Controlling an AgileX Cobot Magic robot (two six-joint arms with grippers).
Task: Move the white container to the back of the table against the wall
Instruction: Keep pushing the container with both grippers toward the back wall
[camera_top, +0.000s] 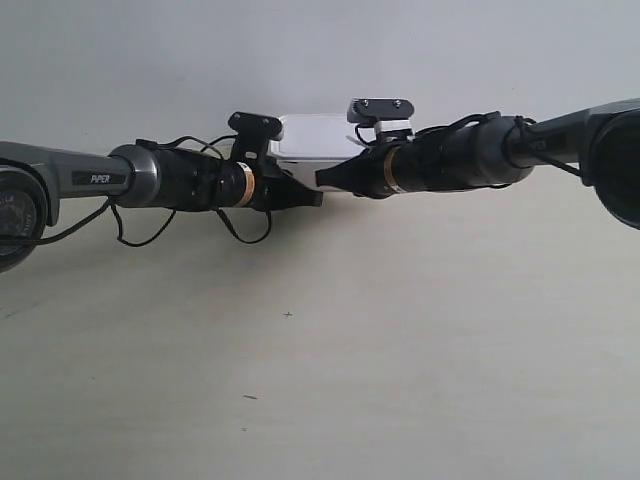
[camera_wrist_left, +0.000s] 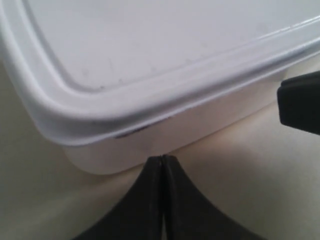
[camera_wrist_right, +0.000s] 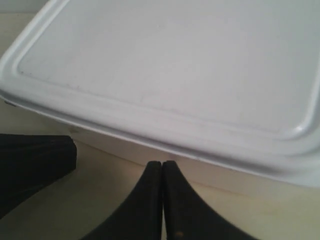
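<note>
Exterior view shows the white container (camera_top: 315, 135) far back on the counter (camera_top: 350, 350), right where it meets the wall (camera_top: 300, 50). Whether the box actually touches the wall cannot be told from this angle. The arm at the exterior view's left (camera_top: 160, 180) and the arm at the exterior view's right (camera_top: 460, 155) reach in from opposite sides. Their dark tips meet just in front of the box and cover part of its front side and the right front corner. Only the lid and a strip of the side wall show above them.

Left wrist view has the white container (camera_wrist_left: 150, 50) filling most of the picture, with one rounded corner in sight. The left jaws are pressed together with nothing between them. Their joined point sits against the box's side wall, just under the lid rim and near that corner. A blurred black piece (camera_wrist_left: 300, 107) cuts in at the edge of the picture, beside the box over the pale counter (camera_wrist_left: 250, 175).

Right wrist view has the right jaws closed on themselves too, with their point at the side of the white container (camera_wrist_right: 175, 75) below the rim. A dark shape (camera_wrist_right: 35, 160) lies over the counter (camera_wrist_right: 110, 175) just beside them. The far end of the lid is cut off in both wrist views.
</note>
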